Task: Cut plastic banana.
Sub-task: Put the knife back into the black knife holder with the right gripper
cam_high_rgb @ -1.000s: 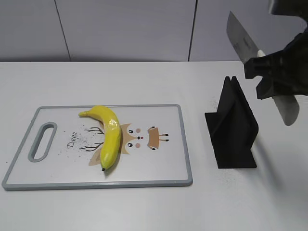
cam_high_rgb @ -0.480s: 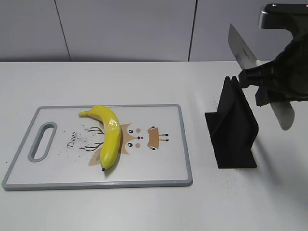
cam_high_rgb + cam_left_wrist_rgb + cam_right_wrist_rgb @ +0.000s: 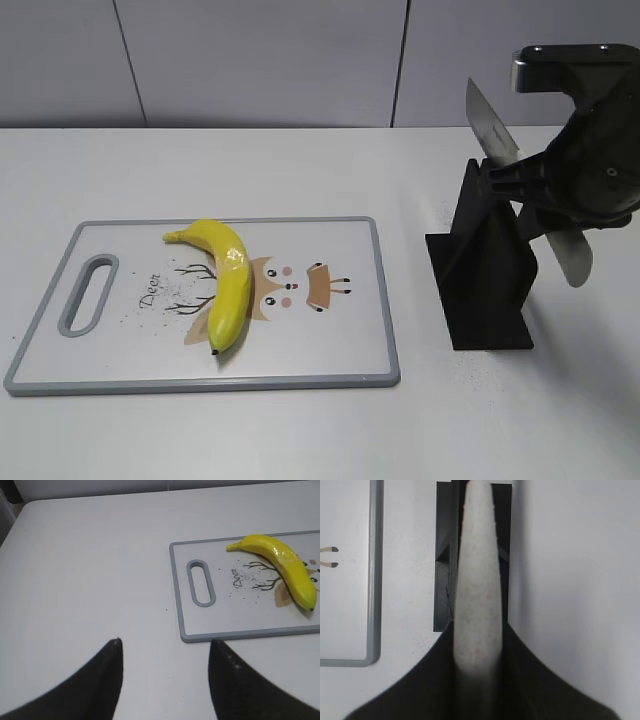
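The plastic banana lies on the cutting board, stem at the back, dark tip toward the front. It also shows in the left wrist view. My right gripper is shut on the white handle of a knife. It holds the knife above the black knife stand, with the blade pointing up and to the left. In the right wrist view the handle sits between the fingers. My left gripper is open and empty over bare table left of the board.
The cutting board has a grey rim, a handle slot at its left end and a deer picture. Its right edge lies close to the knife stand. A grey wall runs behind the table.
My right gripper has moved down and to the left with the knife, closer to the black stand. The banana and the board have not moved.
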